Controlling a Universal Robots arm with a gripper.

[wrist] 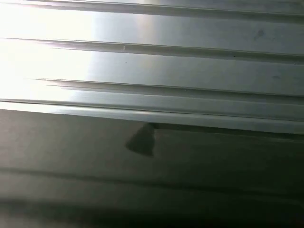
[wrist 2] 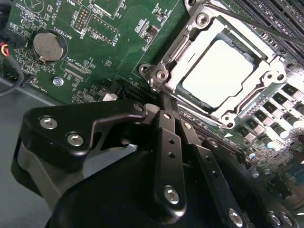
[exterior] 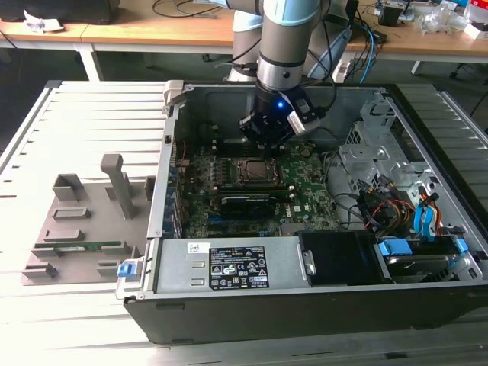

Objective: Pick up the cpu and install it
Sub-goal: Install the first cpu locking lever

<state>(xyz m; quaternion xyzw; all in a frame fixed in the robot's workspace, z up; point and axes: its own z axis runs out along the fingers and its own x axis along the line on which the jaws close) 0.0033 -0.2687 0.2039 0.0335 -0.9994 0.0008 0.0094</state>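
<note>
I see the arm (exterior: 278,46) reaching down into the open computer case (exterior: 305,301), which lies on its side on a ribbed metal bench (exterior: 84,114). The gripper (exterior: 267,141) hangs just above the green motherboard (exterior: 305,187), near the rear wall of the case and close to the socket (exterior: 252,172).

In the second wrist view, the cpu (wrist 2: 216,73) sits inside the socket (wrist 2: 164,61). Its pale silver top faces up and lies flat within the metal frame. The frame surrounds it on all 4 sides. The gripper (wrist 2: 161,102) is beside the socket, at the frame edge, and is not on the cpu. Its 2 black fingers (wrist 2: 166,142) lie pressed together with no gap visible between them, and nothing is held between them. I read the gripper as clenched and empty.

Also in the second wrist view, a round coin battery (wrist 2: 49,46) sits on the motherboard (wrist 2: 99,57), well apart from the socket.

In the exterior view, a row of black memory slots (exterior: 248,200) runs just beside the socket, toward the front edge of the case. A grey power supply box (exterior: 229,265) occupies the front of the case. Blue-tabbed drive bays (exterior: 427,229) stand at the exterior view's right end. A grey parts holder (exterior: 76,229) rests on the bench at the exterior view's left, apart from the case.

The first wrist view shows ribbed grey metal (wrist: 152,71).
</note>
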